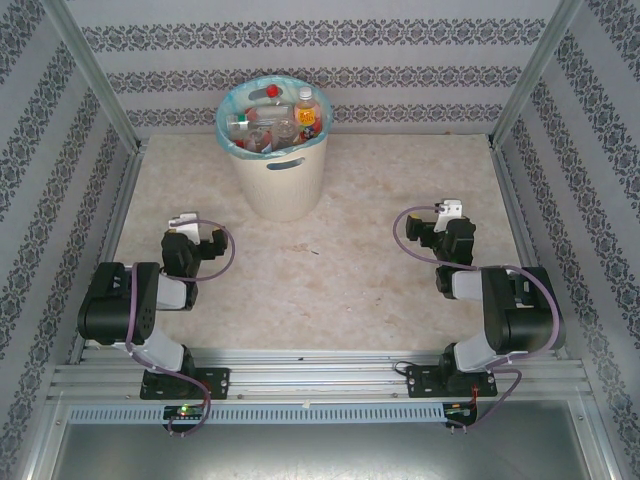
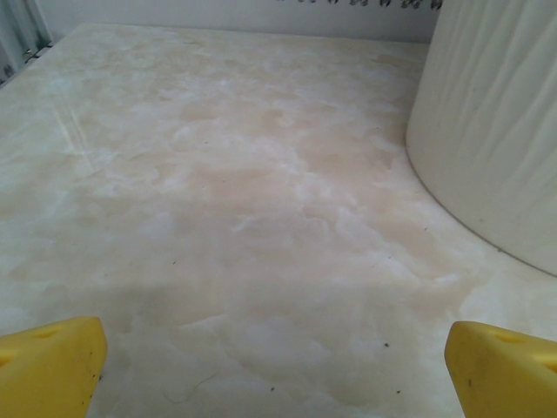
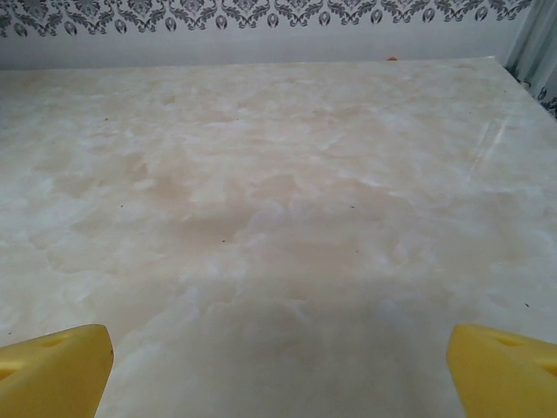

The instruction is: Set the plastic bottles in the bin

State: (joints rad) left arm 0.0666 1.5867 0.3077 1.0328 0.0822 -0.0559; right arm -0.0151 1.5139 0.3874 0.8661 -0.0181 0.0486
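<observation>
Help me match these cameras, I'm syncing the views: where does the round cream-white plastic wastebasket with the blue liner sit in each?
Top external: cream-white wastebasket upper centre-left, at the far end of the marbled beige tabletop.
Left wrist: its cream side along the right edge.
Right wrist: tabletop up to the patterned wall.
Shared landmark: that tabletop.

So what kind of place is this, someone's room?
Likely a robot test booth: two arms bolted to a metal rail, a tabletop boxed in by wallpapered panels, a bin holding plastic bottles.
</observation>
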